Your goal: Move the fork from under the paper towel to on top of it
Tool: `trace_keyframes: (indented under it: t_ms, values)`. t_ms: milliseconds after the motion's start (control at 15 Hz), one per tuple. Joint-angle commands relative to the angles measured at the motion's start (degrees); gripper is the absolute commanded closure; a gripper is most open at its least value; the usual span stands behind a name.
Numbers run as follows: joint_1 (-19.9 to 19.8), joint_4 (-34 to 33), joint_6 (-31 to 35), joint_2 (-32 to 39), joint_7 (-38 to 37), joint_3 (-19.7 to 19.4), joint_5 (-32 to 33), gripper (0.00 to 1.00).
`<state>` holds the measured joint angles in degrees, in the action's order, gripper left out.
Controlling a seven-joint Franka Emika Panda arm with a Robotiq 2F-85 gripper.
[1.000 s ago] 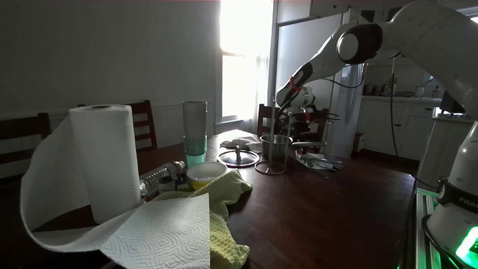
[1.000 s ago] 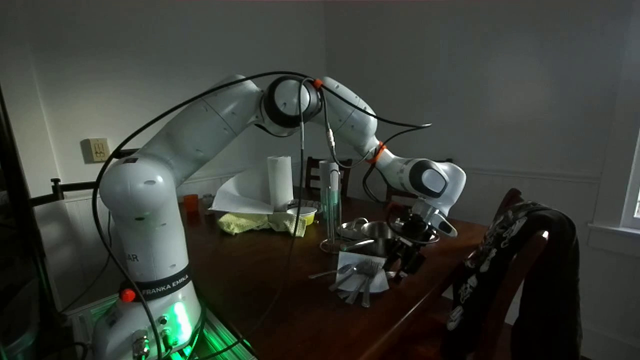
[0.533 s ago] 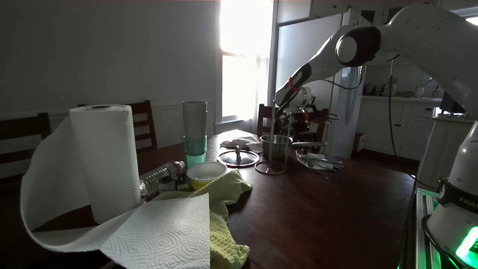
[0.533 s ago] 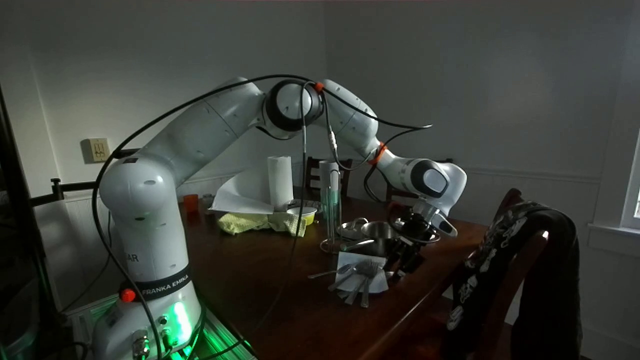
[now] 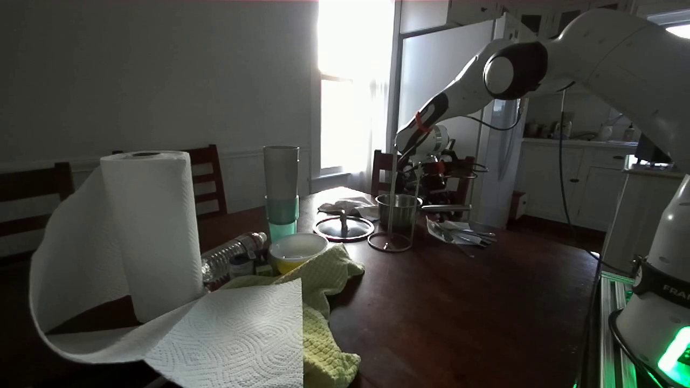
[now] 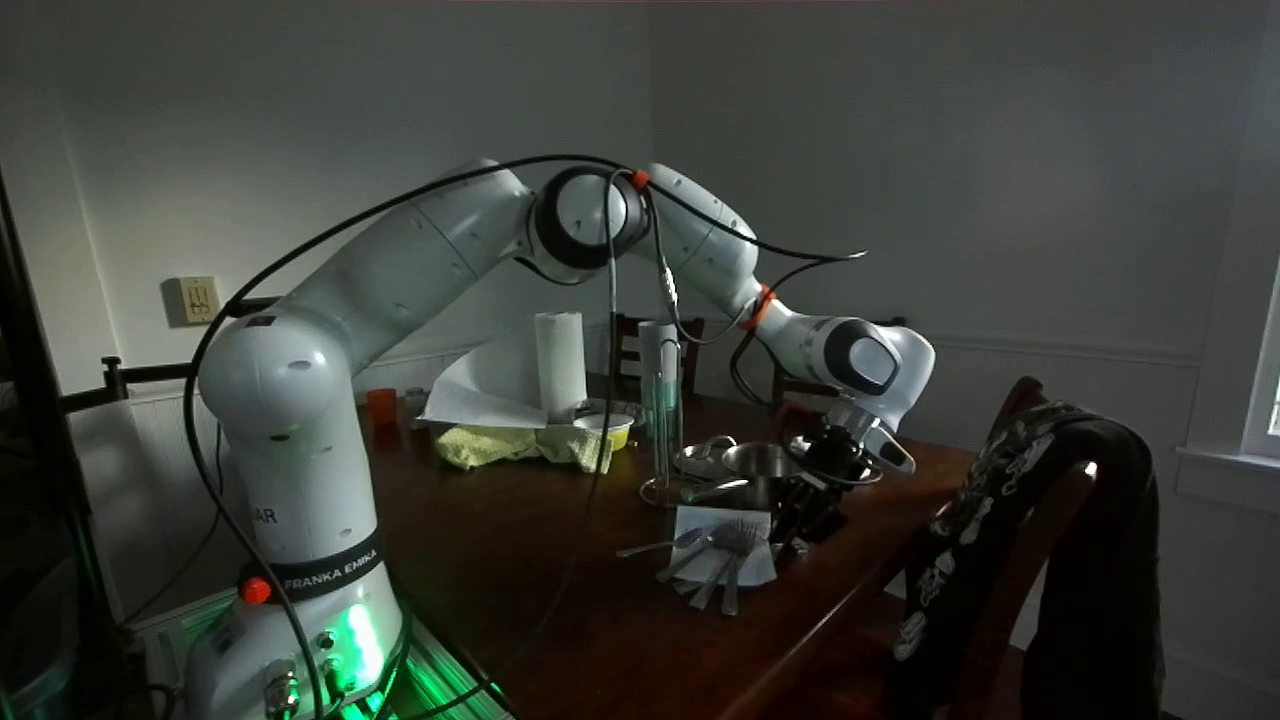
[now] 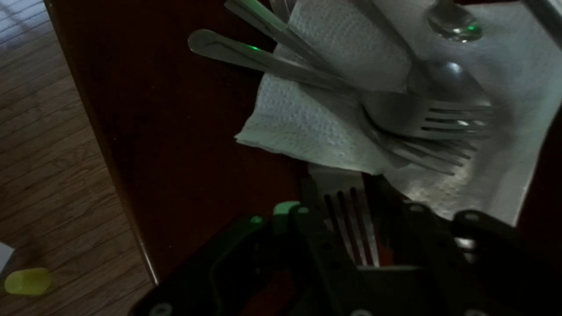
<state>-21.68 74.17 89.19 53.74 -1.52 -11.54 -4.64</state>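
Observation:
The paper towel [image 7: 505,87] is a small whitish sheet with a folded flap, lying on the table with several utensils on it. It also shows in both exterior views [image 6: 690,520] [image 5: 468,238]. The fork [image 7: 344,184] lies flat, its head sticking out from under the flap's edge; its handle is hidden beneath. My gripper [image 7: 342,179] is at the fork's head, with a finger against each side edge and the tines pointing back towards the palm. In an exterior view the dark gripper [image 6: 803,528] is low beside the sheet.
Forks [image 7: 395,109] and a spoon [image 7: 439,83] lie on the sheet, some handles overhanging it. A pot [image 6: 760,463], a lid [image 6: 705,455] and a wire stand [image 5: 389,249] stand close by. A table edge [image 7: 94,127] is near. A chair [image 6: 1080,520] stands beside it.
My arm has lowered slightly. In an exterior view my fingers look closer together than before, and the bright tip beside them is now more covered. The utensils and sheet look almost unchanged.

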Motion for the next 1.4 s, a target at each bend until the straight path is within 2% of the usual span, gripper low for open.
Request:
trace_keyframes:
  t_ms: [0,533,867,1333]
  values:
    - [-1.84,-3.59,-1.7,1.79,1.31,0.88,-1.28,0.95]
    - [-3.52,-7.29,-0.78,1.32,1.22,0.6,-1.38,0.93]
    - [-4.53,-10.4,2.79,1.27,0.0,0.44,-1.51,0.93]
    - [-4.56,-9.46,9.58,-0.47,-1.25,0.52,-2.32,0.93]
